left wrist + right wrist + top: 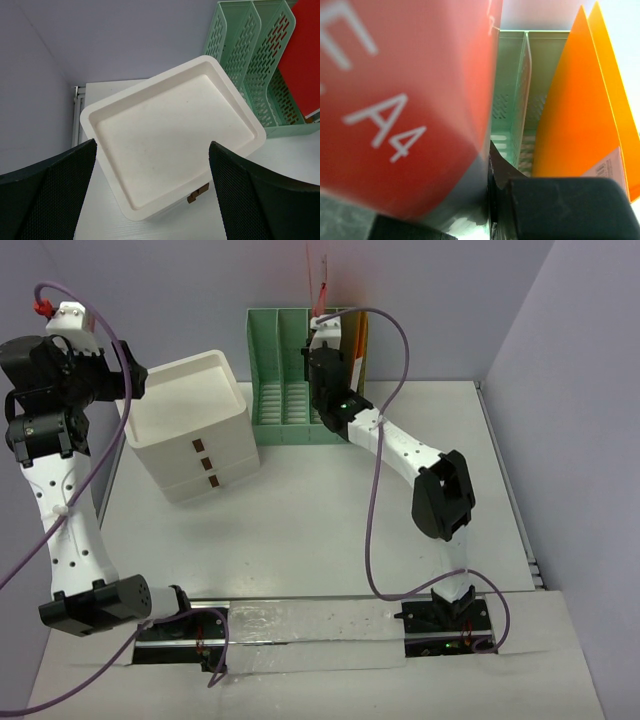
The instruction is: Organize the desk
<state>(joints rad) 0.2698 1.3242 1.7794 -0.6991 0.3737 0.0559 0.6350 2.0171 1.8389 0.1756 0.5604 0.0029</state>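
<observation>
- I am working over the large, flat, matte white desk, which is filling the middle and lower part of the top view.
- My left pincer is hanging wide open, holding nothing, above the white plastic three-drawer box at the upper left of the top view.
- My right pincer is reaching into the pale green slotted plastic file holder at the top centre.
- In the right wrist view a glossy red folder printed "A4" is pressing close on the left, with my two fingers sitting near together beneath it. I cannot tell whether I am clamping it or only lying against it.
- Thin orange folders are standing in the slot at the right of that view.
- I am judging the desk itself to be stiff, heavy and smooth. It is offering me no place to grip, so I am treating it as a surface that things will slide on easily.
- The red folder is looking light, slick and bendy, so I am reckoning on a pinch near its upper edge, keeping it upright so it is not buckling against the slot wall.
</observation>
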